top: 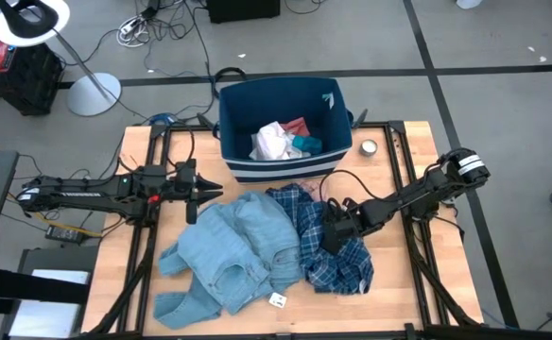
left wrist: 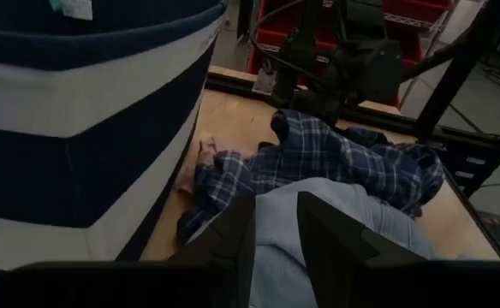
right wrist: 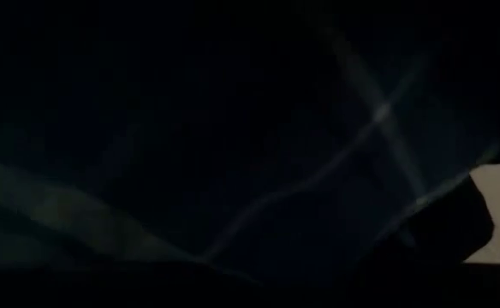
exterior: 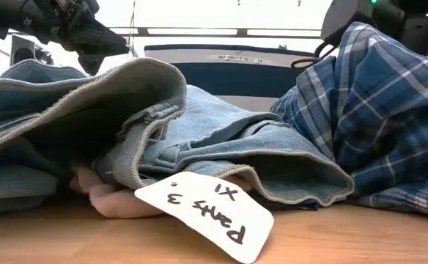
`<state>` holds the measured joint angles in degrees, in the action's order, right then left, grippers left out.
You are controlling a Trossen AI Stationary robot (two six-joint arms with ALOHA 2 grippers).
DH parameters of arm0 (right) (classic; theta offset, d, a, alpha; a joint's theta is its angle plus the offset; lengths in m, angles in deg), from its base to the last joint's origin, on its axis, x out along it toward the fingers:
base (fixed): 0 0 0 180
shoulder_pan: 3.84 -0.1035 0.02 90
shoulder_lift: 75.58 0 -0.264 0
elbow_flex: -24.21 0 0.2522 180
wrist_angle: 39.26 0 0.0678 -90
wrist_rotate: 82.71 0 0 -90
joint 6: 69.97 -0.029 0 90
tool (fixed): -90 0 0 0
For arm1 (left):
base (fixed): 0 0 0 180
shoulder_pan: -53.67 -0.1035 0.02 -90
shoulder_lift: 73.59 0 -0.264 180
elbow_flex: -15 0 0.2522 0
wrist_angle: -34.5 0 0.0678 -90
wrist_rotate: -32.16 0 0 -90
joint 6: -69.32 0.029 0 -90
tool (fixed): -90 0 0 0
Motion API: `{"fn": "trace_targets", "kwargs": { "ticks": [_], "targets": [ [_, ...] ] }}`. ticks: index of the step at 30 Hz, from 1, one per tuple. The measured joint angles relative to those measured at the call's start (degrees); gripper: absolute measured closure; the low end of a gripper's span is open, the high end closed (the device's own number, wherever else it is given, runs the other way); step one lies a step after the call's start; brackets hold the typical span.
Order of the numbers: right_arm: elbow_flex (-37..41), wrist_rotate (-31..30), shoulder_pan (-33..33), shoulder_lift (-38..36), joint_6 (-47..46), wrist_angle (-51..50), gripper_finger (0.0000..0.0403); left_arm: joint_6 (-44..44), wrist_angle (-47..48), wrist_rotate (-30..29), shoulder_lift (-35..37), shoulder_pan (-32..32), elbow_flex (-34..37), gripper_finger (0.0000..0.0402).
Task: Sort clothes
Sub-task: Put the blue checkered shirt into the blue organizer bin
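**Right gripper down in the plaid shirt: watch what comes up with it**

Your right gripper (top: 333, 231) is pressed into the plaid shirt (top: 337, 247), which lies crumpled on the table's right half, just beside the denim pile (top: 233, 250). Whether its fingers have clenched on cloth you cannot tell; its own camera is smothered in fabric. The left gripper (top: 210, 188) hovers parted and empty over the denim's far-left edge, near the striped bin (top: 281, 172), which already holds white, salmon and teal items.

The shirt's left edge overlaps the denim, so a lift could drag jeans along. A shallow pinch may slip free mid-carry. The tagged trousers (exterior: 207, 213) sit at the near edge and could slide off.
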<state>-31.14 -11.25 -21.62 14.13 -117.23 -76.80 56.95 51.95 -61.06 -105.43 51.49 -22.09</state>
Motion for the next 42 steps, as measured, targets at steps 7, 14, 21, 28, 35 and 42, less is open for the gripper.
{"fn": "trace_targets", "kwargs": {
  "ticks": [7,14,21,28,35,42],
  "targets": [
    [-0.91,1.0,-0.15,-2.75,1.94,-1.58,0.0385,-0.12,2.13,0.15,0.02,1.11,0.0,0.0307],
    [-2.32,0.47,-0.17,-9.5,2.34,-2.99,0.0391,-1.41,6.23,-3.31,0.02,3.43,0.0,0.0307],
    [-6.97,-3.46,-0.2,-16.44,3.7,-9.61,0.0391,-2.95,6.84,-6.0,0.02,6.96,0.0,0.0307],
    [-16.32,-7.3,-0.22,-19.86,6.63,-19.15,0.0391,-9.08,16.1,-9.38,0.07,8.52,-1.83,0.0307],
    [-26.12,-10.51,-0.22,-20.06,12.76,-22.9,0.0391,-10.83,22.0,-7.74,-0.02,9.05,-1.84,0.0307],
    [-34.86,-13.56,-0.22,-20.04,18.34,-24.14,0.0391,-10.7,22.26,-7.69,-0.02,9.05,-1.84,0.0307]
  ]
}}
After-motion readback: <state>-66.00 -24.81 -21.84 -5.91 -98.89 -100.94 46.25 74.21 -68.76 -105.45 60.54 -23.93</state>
